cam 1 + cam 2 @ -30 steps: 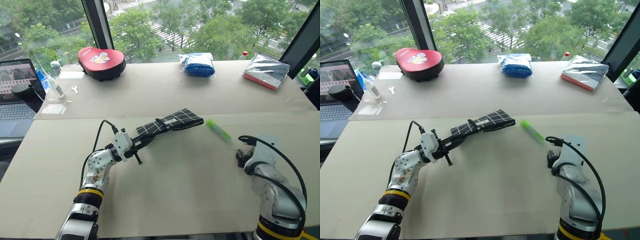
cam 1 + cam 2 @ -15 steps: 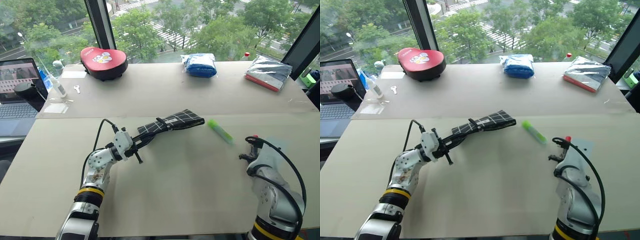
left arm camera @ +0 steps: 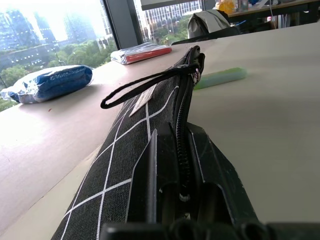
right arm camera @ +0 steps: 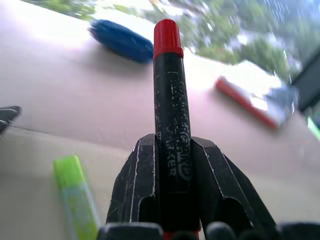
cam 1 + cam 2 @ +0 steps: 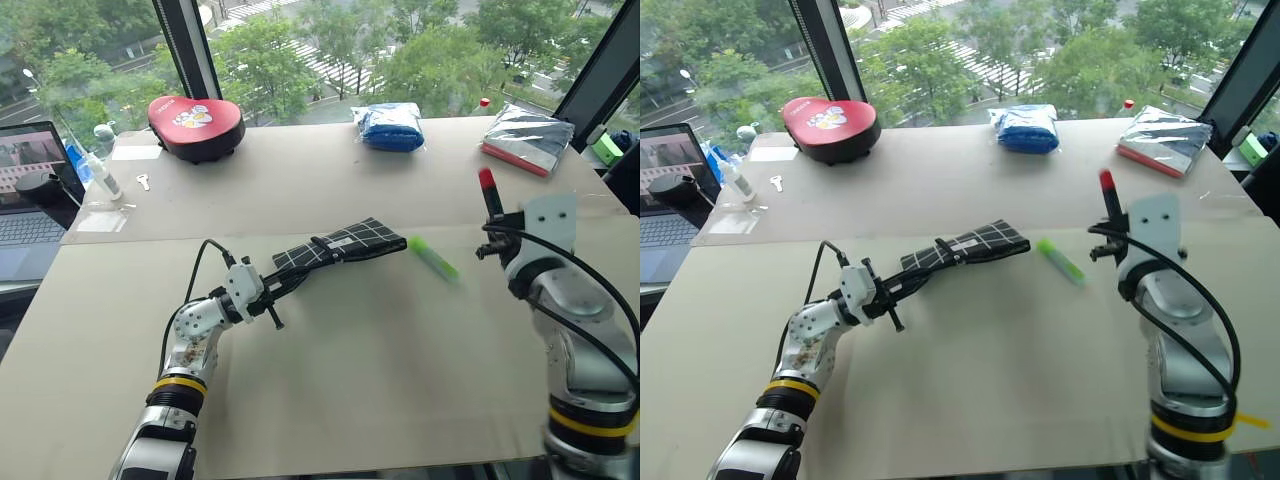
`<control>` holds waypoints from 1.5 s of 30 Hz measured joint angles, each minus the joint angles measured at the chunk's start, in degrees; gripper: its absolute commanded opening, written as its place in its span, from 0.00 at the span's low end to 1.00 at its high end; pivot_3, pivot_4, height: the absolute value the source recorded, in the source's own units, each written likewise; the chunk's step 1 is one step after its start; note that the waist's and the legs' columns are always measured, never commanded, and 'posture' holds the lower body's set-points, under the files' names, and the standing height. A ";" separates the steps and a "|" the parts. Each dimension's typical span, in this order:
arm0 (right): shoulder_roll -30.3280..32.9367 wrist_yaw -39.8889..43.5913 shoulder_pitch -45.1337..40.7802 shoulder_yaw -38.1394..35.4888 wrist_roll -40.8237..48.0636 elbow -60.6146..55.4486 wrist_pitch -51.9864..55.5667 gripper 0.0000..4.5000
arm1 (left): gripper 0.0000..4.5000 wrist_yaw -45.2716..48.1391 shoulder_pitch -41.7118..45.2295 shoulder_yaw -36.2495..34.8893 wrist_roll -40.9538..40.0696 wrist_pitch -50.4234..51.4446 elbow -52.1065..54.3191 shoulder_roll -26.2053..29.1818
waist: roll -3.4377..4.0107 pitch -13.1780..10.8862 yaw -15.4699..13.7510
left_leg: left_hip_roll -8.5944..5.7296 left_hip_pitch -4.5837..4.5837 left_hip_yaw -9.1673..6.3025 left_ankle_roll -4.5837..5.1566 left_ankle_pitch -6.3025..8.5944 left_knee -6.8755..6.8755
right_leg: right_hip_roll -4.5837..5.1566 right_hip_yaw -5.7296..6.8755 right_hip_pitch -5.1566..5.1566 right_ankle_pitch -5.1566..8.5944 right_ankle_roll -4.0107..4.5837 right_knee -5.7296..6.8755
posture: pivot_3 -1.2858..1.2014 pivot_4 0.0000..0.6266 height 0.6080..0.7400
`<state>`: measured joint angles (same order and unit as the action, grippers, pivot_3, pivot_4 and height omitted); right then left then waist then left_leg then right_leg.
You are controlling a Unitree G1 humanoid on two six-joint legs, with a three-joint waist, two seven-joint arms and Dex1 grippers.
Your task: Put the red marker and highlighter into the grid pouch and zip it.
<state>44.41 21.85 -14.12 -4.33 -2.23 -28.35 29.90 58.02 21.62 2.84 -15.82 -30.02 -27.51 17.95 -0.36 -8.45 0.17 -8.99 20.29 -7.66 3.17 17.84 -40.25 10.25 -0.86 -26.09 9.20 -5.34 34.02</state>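
Your left pincer (image 5: 268, 290) is clamped on one end of the grid pouch (image 5: 345, 244), which is held above the counter (image 5: 380, 370). The left wrist view shows what the head views cannot: the fingers (image 3: 150, 175) pinch the zipper edge, and the black strap loops above it. Your right pincer (image 5: 492, 222), raised beyond the highlighter (image 5: 434, 258) from the pouch, grips the red marker (image 5: 489, 193) upright. The right wrist view shows its black barrel squeezed between both fingers (image 4: 135, 180). The highlighter rests just beside the pouch's far end.
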 measured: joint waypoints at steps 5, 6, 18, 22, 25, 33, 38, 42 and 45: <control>10.67 8.07 2.71 7.44 -8.02 8.54 -25.84 0.12 | 0.00 -0.01 -0.21 -0.17 0.00 0.20 0.85 0.42 | -0.11 -0.03 0.01 | -0.06 0.00 0.16 0.01 0.01 0.04 | 0.16 0.00 0.00 0.00 0.00 -0.14 | 0.52 0.24 1.00; 11.41 8.55 2.44 7.97 -8.88 10.12 -29.82 0.12 | 0.00 -0.02 -0.24 -0.17 0.00 0.22 1.07 0.44 | -0.14 -0.05 0.01 | -0.04 -0.01 0.18 0.01 0.01 0.03 | 0.15 -0.01 0.00 -0.01 0.01 -0.13 | 0.52 0.24 1.00; 11.72 9.34 1.36 8.62 -12.32 20.34 -53.60 0.12 | 0.00 -0.21 -1.19 -0.25 0.00 0.32 2.23 0.81 | -0.18 -0.08 -0.86 | 0.00 -0.02 0.21 0.01 0.01 0.03 | 0.10 -0.03 -0.01 -0.03 0.05 -0.11 | 0.52 0.24 1.00; 12.02 9.32 3.13 5.72 -12.32 22.47 -56.13 0.12 | 0.00 -0.26 -1.43 -0.38 0.00 0.33 2.32 1.14 | -0.18 -0.07 -0.90 | 0.00 -0.04 0.20 0.01 0.01 0.02 | 0.09 -0.03 0.00 -0.03 0.05 -0.09 | 0.52 0.24 1.00; 11.53 9.35 3.44 5.74 -13.62 22.88 -56.03 0.12 | 0.00 -0.25 -1.41 -0.39 0.00 0.33 2.32 1.23 | -0.17 -0.07 -0.79 | 0.03 -0.06 0.23 0.01 0.01 0.02 | 0.06 -0.06 -0.01 -0.04 0.06 -0.07 | 0.52 0.24 1.00; 9.62 9.38 1.48 5.93 -16.87 23.46 -55.92 0.12 | 0.00 -0.22 -1.34 -0.36 0.00 0.33 2.32 1.12 | -0.17 -0.07 -0.83 | 0.04 -0.05 0.25 0.01 0.01 0.01 | 0.06 -0.08 0.00 -0.05 0.08 -0.07 | 0.52 0.24 1.00; 7.75 9.64 -0.46 7.65 -18.56 24.71 -55.92 0.12 | 0.00 -0.27 -1.33 -0.38 0.01 0.33 2.29 1.03 | -0.17 -0.07 -0.70 | 0.05 -0.06 0.27 0.01 0.01 0.01 | 0.06 -0.10 -0.01 -0.06 0.09 -0.06 | 0.52 0.24 1.00; 5.74 10.29 -3.48 10.55 -20.18 25.79 -55.90 0.12 | 0.00 -0.34 -1.32 -0.41 0.01 0.33 2.28 0.68 | -0.18 -0.07 -0.72 | 0.05 -0.06 0.27 0.01 0.01 -0.01 | 0.05 -0.10 -0.01 -0.06 0.10 -0.06 | 0.52 0.24 1.00; 2.71 10.74 -6.53 13.21 -21.45 26.06 -55.73 0.12 | 0.00 -0.42 -1.24 -0.36 0.01 0.32 2.29 0.50 | -0.18 -0.07 -0.61 | 0.08 -0.06 0.27 0.01 0.01 -0.01 | 0.04 -0.10 -0.02 -0.06 0.10 -0.05 | 0.52 0.24 1.00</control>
<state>47.12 32.59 -20.65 8.88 -23.68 -2.29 -25.83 57.60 20.38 2.47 -15.81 -29.70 -25.22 18.45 -0.54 -8.52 -0.44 -8.92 20.23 -7.38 3.18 17.85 -40.26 10.29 -0.95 -26.11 9.13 -5.24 33.96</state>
